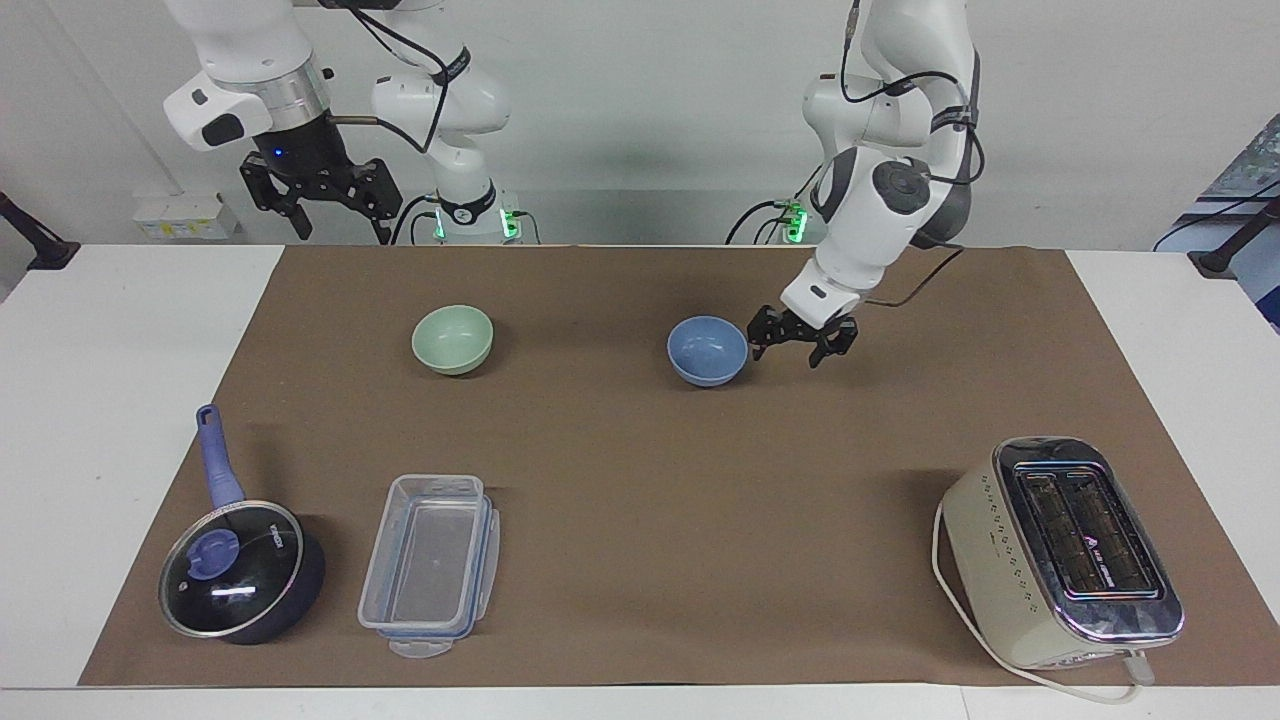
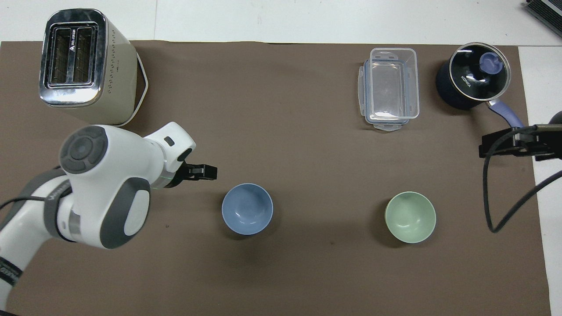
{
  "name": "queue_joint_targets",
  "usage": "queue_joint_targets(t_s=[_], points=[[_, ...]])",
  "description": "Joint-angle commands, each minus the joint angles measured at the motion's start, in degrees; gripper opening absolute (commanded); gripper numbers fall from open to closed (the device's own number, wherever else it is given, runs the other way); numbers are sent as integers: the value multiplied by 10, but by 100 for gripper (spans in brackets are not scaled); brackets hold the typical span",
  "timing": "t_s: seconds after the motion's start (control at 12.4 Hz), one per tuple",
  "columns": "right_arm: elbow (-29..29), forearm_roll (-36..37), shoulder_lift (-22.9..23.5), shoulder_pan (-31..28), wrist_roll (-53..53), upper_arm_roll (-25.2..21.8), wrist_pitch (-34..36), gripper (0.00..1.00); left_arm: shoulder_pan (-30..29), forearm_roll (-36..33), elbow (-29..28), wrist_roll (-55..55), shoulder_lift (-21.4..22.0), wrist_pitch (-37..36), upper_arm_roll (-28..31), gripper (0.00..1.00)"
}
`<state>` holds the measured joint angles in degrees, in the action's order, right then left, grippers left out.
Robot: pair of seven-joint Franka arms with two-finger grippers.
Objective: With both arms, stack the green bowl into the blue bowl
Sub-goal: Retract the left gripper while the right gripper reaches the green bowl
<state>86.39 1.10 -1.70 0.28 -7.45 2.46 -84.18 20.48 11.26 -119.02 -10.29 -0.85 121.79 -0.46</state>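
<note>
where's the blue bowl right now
The blue bowl sits on the brown mat, beside the open left gripper, with the green bowl toward the right arm's end.

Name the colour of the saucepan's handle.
Periwinkle blue handle on the dark lidded saucepan; clearest in the facing view.

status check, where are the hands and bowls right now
Left hand open, empty, just beside the blue bowl. Right hand open, waiting high over its end of the table. Green bowl apart, not stacked. Nothing between the bowls.
</note>
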Motion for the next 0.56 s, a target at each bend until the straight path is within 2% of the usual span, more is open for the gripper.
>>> queue_joint_targets(t_s=[0.0,0.08,0.24,0.48], points=[[77,-8,-40,-5,-5,0,-42,100,-47,-22,90,40,-15,-108,-3,100],[102,-8,-48,-5,-5,0,-49,100,-67,-28,104,50,-13,-128,-2,100],[171,-8,-73,-5,-4,0,-90,100,-87,-83,141,51,-6,-176,-2,100],[283,-8,-103,-17,23,-1,-163,100,-135,-91,203,69,-4,-241,0,100]])
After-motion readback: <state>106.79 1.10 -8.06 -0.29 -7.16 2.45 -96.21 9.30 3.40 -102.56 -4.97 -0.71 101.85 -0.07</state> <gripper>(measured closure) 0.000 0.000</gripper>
